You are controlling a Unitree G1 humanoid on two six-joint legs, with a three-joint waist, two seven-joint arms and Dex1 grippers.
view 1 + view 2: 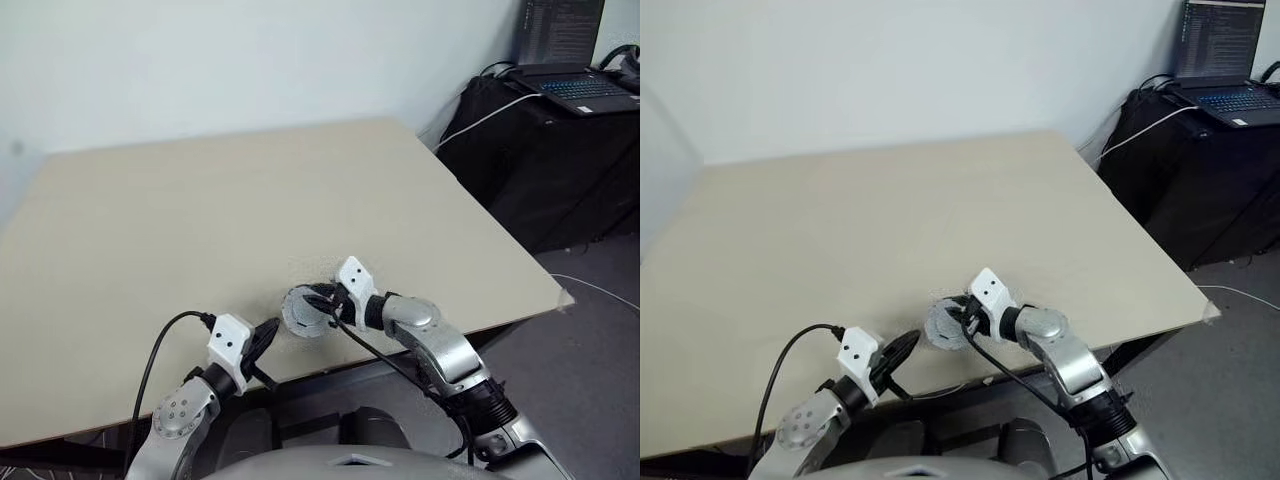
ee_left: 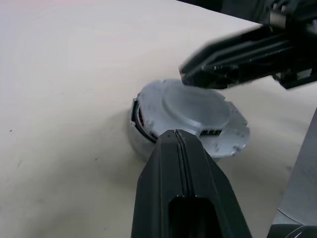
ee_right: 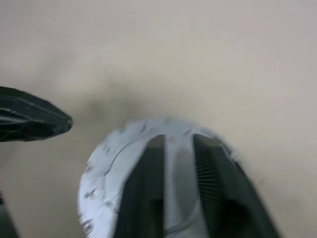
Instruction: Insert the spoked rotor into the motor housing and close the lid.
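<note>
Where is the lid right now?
The lid sits on the housing near the table's front edge, between the two grippers: left gripper beside it, right gripper over its top.

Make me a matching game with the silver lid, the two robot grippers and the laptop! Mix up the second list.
Things:
1. lid
2. left gripper
3. right gripper
4. laptop

States or places:
A. fingers a little apart, over the lid
B. fingers shut together
C. open, off the table, on black furniture
D. sitting on the motor housing, near the table's front edge

Pairs: 1-D, 2-B, 3-A, 4-C
</note>
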